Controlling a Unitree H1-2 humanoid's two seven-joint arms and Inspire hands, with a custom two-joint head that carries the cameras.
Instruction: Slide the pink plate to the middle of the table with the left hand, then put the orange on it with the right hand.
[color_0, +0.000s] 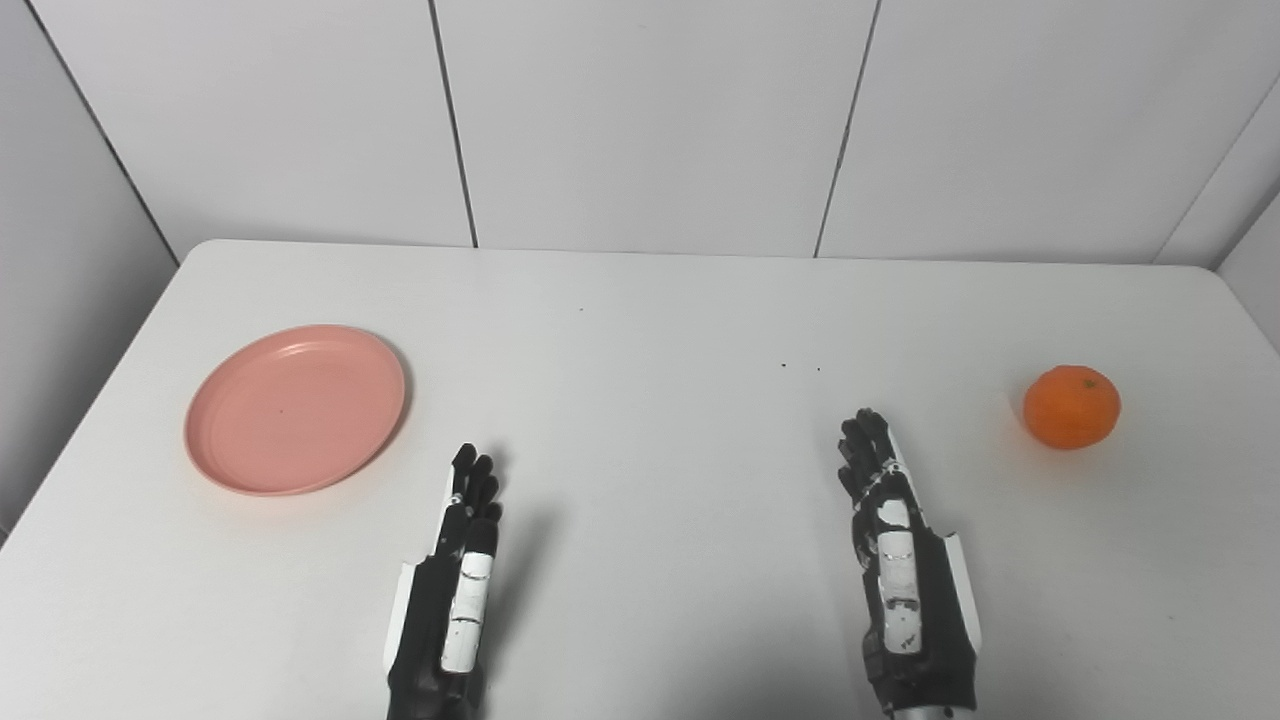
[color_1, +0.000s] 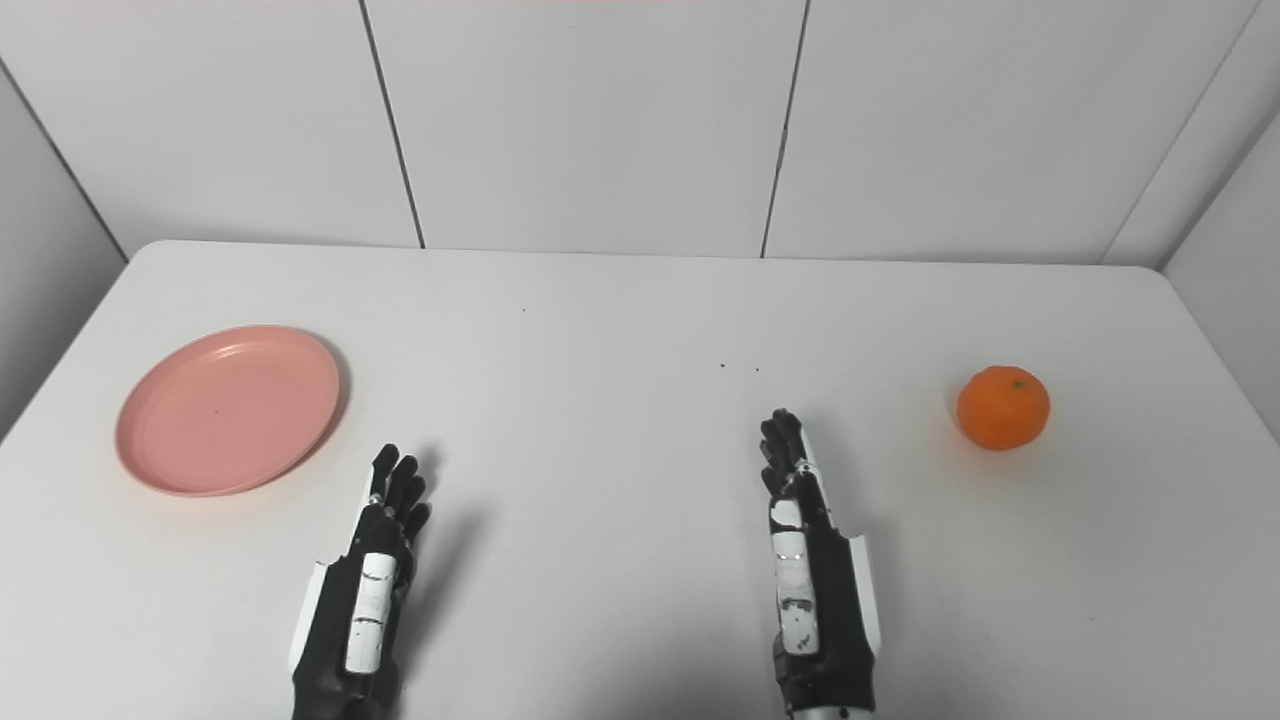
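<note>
Plainly nothing has begun. The left robot hand (color_0: 455, 580) lies edge-up over the near surface (color_0: 660, 400), fingers straight and together, holding nothing; the right robot hand (color_0: 900, 560) is posed likewise, also empty. Outward to the left, the pink plate (color_0: 296, 408) sits near the left edge, apart from the left robot hand. The orange (color_0: 1071, 406) rests far right, well apart from the plate. Both the slide and the placing remain.
</note>
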